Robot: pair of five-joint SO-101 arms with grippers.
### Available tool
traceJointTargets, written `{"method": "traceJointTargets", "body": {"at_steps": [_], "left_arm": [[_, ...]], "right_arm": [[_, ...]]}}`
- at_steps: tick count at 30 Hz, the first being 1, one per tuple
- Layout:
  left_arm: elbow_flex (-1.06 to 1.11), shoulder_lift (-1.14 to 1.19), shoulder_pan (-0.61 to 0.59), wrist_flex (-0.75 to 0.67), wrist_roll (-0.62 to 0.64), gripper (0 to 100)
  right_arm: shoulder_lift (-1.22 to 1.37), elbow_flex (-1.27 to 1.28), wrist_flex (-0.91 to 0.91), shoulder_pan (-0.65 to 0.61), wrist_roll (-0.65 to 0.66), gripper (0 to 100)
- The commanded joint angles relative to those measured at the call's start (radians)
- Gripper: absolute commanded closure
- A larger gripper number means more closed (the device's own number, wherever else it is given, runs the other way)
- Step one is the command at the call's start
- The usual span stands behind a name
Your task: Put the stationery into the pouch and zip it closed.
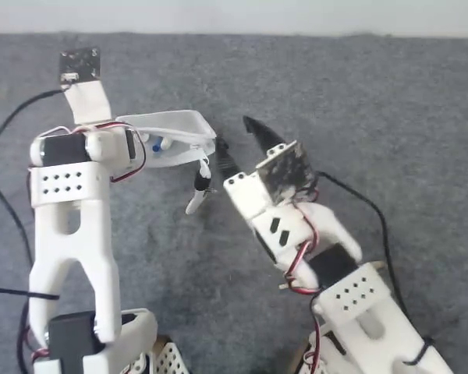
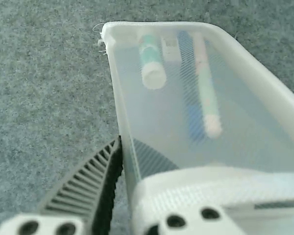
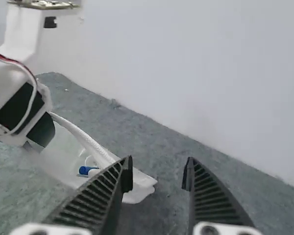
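Note:
The translucent white pouch (image 1: 175, 136) lies on the grey carpet with its opening edge toward the right arm. Inside it are a teal-and-white marker (image 2: 152, 58), a blue pen (image 2: 192, 103), a pink-and-green pen (image 2: 207, 88) and a small white eraser (image 2: 170, 49). My left gripper (image 2: 125, 152) is shut on the pouch's wall near one end. The right gripper (image 1: 240, 145) hovers open just off the pouch's other end (image 3: 132, 188), nothing between its black fingers (image 3: 108, 191). A white zipper pull cord (image 1: 199, 189) hangs from that end.
Grey carpet (image 1: 359, 101) covers the whole work surface, and a pale wall (image 3: 196, 63) rises behind it. A black cable (image 1: 4, 156) runs along the left arm, another (image 1: 374, 218) beside the right arm. Open carpet lies to the far right.

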Motion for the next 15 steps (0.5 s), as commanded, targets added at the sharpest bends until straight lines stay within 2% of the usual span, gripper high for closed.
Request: {"method": "traceJointTargets", "body": {"at_steps": [1, 8, 15], "left_arm": [[-0.008, -0.048, -0.009, -0.02, 0.023, 99], [-0.007, -0.049, -0.009, -0.02, 0.035, 99], [-0.007, -0.049, -0.009, -0.02, 0.037, 99]], "right_arm": [[-0.041, -0.118, 0.091, 0.021, -0.015, 84.3], [-0.042, -0.16, 0.217, 0.013, -0.018, 84.3], [-0.051, -0.155, 0.458, 0.021, -0.043, 84.3]]}}
